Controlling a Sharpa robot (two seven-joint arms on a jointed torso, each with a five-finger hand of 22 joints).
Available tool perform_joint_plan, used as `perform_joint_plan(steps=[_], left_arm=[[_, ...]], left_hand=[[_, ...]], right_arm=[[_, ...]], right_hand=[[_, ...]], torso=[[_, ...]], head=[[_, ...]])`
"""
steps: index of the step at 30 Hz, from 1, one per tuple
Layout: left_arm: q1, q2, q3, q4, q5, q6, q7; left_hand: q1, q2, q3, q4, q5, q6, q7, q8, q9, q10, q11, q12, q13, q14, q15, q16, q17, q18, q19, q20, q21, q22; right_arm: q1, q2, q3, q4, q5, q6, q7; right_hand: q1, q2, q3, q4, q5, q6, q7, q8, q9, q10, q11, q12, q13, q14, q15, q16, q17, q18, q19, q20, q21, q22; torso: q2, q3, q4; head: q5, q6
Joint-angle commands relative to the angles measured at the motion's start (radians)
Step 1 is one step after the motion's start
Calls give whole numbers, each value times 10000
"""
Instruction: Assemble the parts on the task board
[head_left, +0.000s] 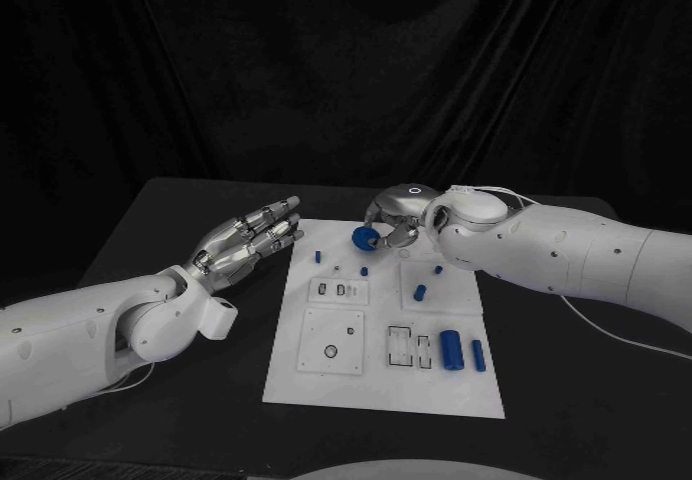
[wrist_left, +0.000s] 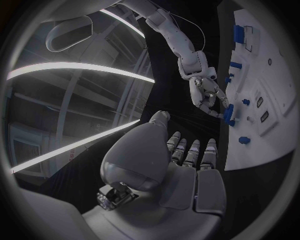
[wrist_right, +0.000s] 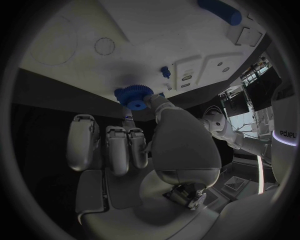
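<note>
- My right hand (head_left: 400, 222) has a small blue gear (head_left: 365, 238) pinched at its fingertips, over the far end of the task board (head_left: 375, 385); the right wrist view shows the gear (wrist_right: 133, 95) gripped at its toothed rim, just off the white surface.
- I'd call this part light and rigid, hard plastic by the look of it. The teeth give some bite, but it's small and could twist out, so holding it by the rim and leaving the bore free looks right.
- My left hand (head_left: 248, 240) is empty, fingers straight and apart, beside the board's far-left corner.
- Further out on the board: small blue pegs (head_left: 420, 294) stand mid-board, and two blue cylinders (head_left: 453, 350) lie near the right edge by the rectangular slots.
- I reckon the gear wants a post; I can't tell which one.
</note>
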Motion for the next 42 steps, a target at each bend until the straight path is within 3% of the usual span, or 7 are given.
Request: perform_joint_plan(steps=[1,11,21,25,37,38,42], left_arm=[[-11,29,8,17,22,112,99],[-11,91,8,-13,22,154,86],[-11,119,8,-37,22,189,62],[-11,134,8,-50,22,206,52],[-11,182,8,-93,22,260,26],[-11,183,8,-96,22,260,23],[-12,184,8,-111,22,265,16]], left_hand=[[86,9,52,-16,42,-41,28,56,4,-18,70,52,-2,27,75,35,9,160,-5,63,8,-10],[86,9,52,-16,42,-41,28,56,4,-18,70,52,-2,27,75,35,9,160,-5,63,8,-10],[81,0,69,-29,38,-51,29,54,2,-15,91,56,-2,26,76,34,8,160,-8,65,4,-11],[81,0,69,-29,38,-51,29,54,2,-15,91,56,-2,26,76,34,8,160,-8,65,4,-11],[78,-2,74,-32,37,-41,32,56,4,-16,95,56,-2,23,76,31,8,160,-11,66,2,-12],[78,-2,74,-32,37,-41,32,56,4,-16,95,56,-2,23,76,31,8,160,-11,66,2,-12],[78,-2,74,-32,37,-41,32,56,4,-16,95,56,-2,23,76,31,8,160,-11,66,2,-12]], right_arm=[[-46,116,5,-180,19,308,20],[-147,470,6,-580,19,537,-86],[-178,563,6,-640,19,639,-169],[-185,586,6,-631,19,613,-132],[-193,671,6,-593,19,489,-35],[-193,673,6,-591,19,474,-31],[-193,669,6,-588,19,358,-9]], right_hand=[[-1,86,87,10,-70,80,-24,226,1550,1050,50,35,2634,1065,49,27,2634,-50,32,49,-28,1486],[-24,32,231,-20,-292,-96,44,-93,1446,1050,117,35,2634,1065,114,27,2634,-16,-56,116,-177,1441],[-105,-52,382,-92,-832,-1058,29,-955,1141,1050,128,35,2634,1065,146,27,2634,61,-258,167,-532,1340],[-110,-40,391,-111,-982,-1171,-2,-1051,1104,1050,109,35,2634,1065,135,27,2634,66,-272,165,-564,1340],[-217,83,191,-168,-2436,-1533,-96,-1371,957,1050,35,35,2634,1065,77,27,2634,105,-359,113,-806,1315],[-240,110,134,-165,-2753,-1628,-101,-1438,915,1050,29,35,2634,1065,73,27,2634,111,-375,111,-851,1309],[-270,163,27,-164,-3051,-1934,-163,-1608,783,1050,-10,35,2634,1065,49,27,2634,133,-413,94,-961,1289]], torso=[[4,8,-14],[8,11,-44],[-4,10,-65],[-6,13,-51],[-20,4,-62],[-20,4,-64],[-19,3,-64]], head=[[2,-15],[-8,-47],[39,-71],[28,-84],[24,-91],[28,-95],[33,-100]])
